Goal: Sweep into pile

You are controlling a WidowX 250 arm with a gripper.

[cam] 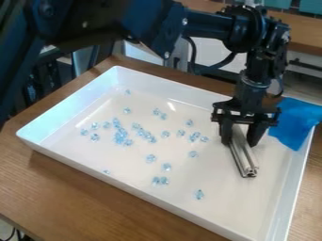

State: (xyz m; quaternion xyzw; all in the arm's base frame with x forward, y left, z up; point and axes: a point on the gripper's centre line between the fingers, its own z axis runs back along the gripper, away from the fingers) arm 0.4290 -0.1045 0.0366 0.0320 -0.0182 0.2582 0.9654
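Inside the white tray (125,188), at right, my gripper (239,142) clasps a slotted metal bar (243,156); blue crystals (119,137) lie scattered leftward. I should sweep slowly, bar low and broadside.

A wooden counter (301,34) stands beyond the table (82,188) and blue sheet (294,123).

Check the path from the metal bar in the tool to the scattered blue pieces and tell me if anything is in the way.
Nothing visible stands between the metal bar in the tool and the blue pieces in the white tray. The blue cloth is on the bar's other side.
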